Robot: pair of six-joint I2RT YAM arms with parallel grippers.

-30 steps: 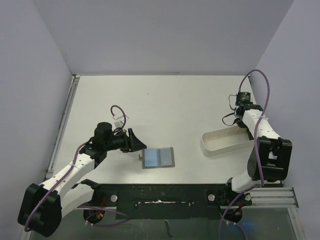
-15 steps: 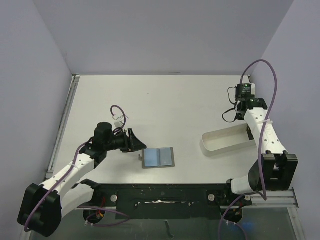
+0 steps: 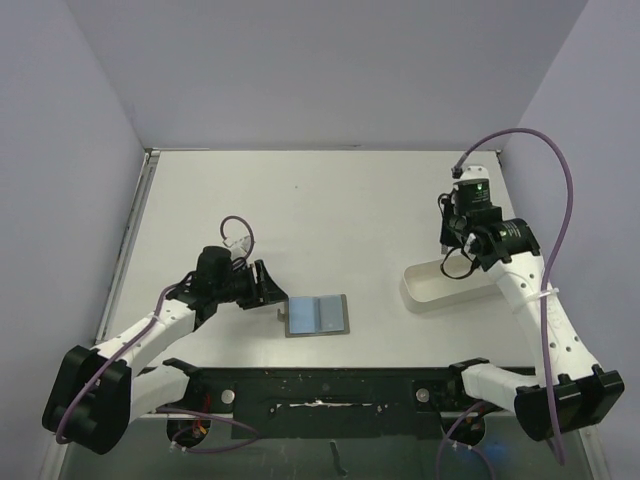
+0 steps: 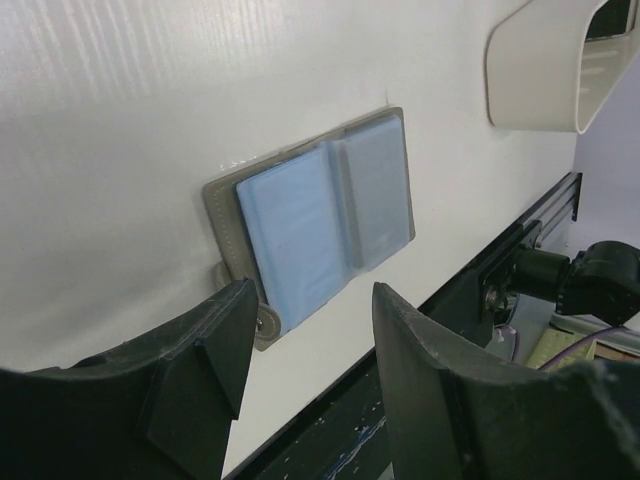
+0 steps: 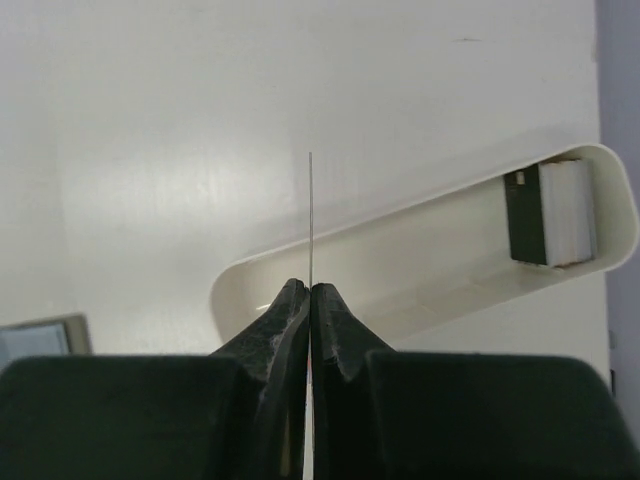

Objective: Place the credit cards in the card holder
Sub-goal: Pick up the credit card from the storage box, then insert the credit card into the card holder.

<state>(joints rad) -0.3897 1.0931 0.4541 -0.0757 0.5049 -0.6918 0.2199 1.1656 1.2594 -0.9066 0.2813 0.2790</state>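
Over the tray [image 5: 420, 250] near the tabletop's right edge: right gripper [image 5: 310, 292] clenched on one credit card [image 5: 310, 200], edge-on; card holder [image 3: 316, 314] open by near edge, left gripper [image 4: 305, 335] spread beside. Approach pocket flat, slowly.

The card holder [image 3: 316, 315] is laid open and flat on the bench [image 3: 330, 200], near the front edge and a little left of centre. The left claw [image 4: 315, 295] is placed just to its left, low over the bench, with parted fingers pointed towards it. A tray [image 3: 440, 285] is set well apart to the right of the holder, lying slantwise with its right end farther back. A stack of credit cards [image 5: 550, 213] is stood on edge inside the tray, at the end away from the holder. The right claw [image 5: 309, 292] is positioned above the tray's other end, and a single credit card [image 5: 310, 205] is pinched edge-on between its fingers.
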